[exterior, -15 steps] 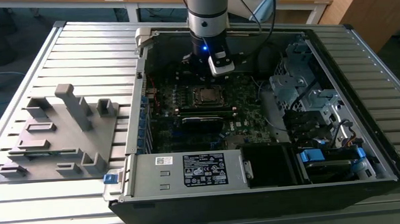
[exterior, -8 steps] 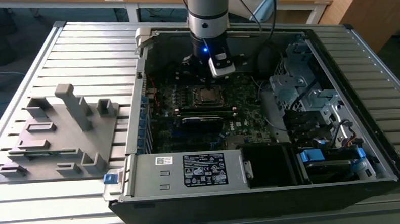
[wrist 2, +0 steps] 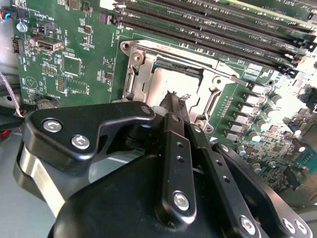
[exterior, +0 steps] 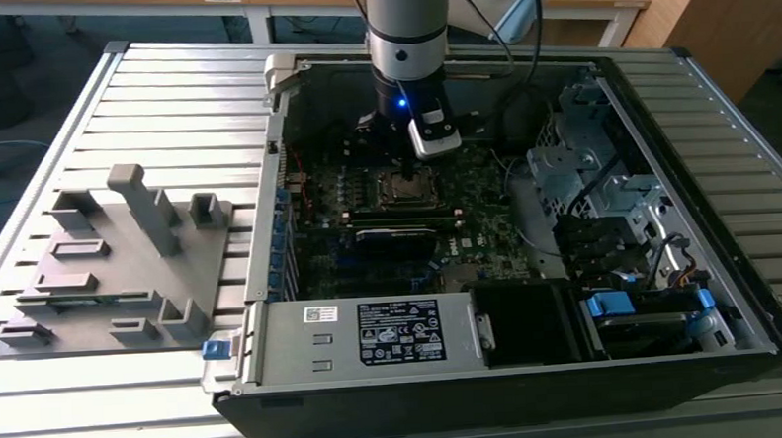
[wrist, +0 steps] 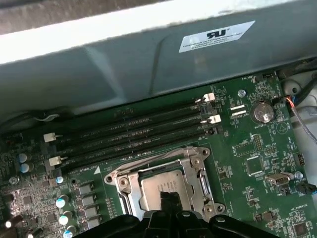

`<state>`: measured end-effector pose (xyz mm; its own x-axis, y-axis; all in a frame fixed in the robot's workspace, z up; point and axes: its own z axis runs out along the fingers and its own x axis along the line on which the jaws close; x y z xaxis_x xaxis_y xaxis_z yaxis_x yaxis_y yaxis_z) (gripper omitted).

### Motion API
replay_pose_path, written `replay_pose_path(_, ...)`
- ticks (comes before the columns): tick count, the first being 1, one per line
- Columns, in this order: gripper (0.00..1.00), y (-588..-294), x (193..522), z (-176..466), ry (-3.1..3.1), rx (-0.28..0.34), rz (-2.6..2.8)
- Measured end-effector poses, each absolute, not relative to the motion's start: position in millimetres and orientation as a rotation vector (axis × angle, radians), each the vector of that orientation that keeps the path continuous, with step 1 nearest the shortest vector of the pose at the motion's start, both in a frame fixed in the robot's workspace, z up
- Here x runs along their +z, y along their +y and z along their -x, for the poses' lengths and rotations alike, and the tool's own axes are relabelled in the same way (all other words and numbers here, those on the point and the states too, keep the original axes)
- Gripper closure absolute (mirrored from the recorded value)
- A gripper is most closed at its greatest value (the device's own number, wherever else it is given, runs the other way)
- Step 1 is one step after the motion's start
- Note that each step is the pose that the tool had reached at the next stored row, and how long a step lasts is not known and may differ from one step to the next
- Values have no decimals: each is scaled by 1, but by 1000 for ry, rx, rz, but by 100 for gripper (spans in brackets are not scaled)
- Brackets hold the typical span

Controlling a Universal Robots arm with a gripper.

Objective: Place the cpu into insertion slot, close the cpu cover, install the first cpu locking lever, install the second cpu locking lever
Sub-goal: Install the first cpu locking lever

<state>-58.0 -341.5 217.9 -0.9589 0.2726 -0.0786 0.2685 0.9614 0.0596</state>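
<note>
The fingers [wrist 2: 174,101] hover over the seemingly covered cpu [wrist: 163,186].

arm [exterior: 405,25] comes straight down, wrist vertical. gripper [wrist 2: 174,101] sits low right over the cpu socket [wrist: 163,184], fingers [wrist 2: 171,111] pinched together, tips at the chip.

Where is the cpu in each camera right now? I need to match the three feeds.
Exterior view: the cpu sits in the socket mid-motherboard, just below the gripper.
Second wrist view: cpu inside the cpu cover, beyond the fingertips.
First wrist view: cpu framed by the cover, by the fingertips.
Shared landmark: the long black memory slots beside the socket.
</note>
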Motion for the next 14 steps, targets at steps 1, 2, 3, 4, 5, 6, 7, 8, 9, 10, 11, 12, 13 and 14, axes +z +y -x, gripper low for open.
replay_pose_path(1, 90, -342, 218, 58, 3026, 74, -418)
replay_pose_path(2, 90, -342, 218, 58, 3026, 74, -418)
replay_pose_path(3, 90, -342, 218, 58, 3026, 74, -418)
replay_pose_path(4, 90, -342, 218, 58, 3028, 73, -418)
replay_pose_path(5, 90, -342, 218, 58, 3035, 72, -419)
replay_pose_path(6, 90, -342, 218, 58, 3041, 71, -421)
replay_pose_path(7, 90, -342, 218, 58, 3042, 71, -421)
replay_pose_path(8, 90, -342, 218, 58, 3043, 70, -421)
replay_pose_path(9, 90, -342, 218, 58, 3044, 70, -421)
replay_pose_path(10, 90, -342, 218, 58, 3044, 70, -421)
replay_pose_path(11, 90, -342, 218, 57, 3044, 70, -421)
replay_pose_path(12, 90, -342, 217, 57, 3044, 71, -418)
replay_pose_path(13, 90, -342, 217, 56, 3045, 71, -413)
replay_pose_path(14, 90, -342, 217, 55, 3047, 71, -404)
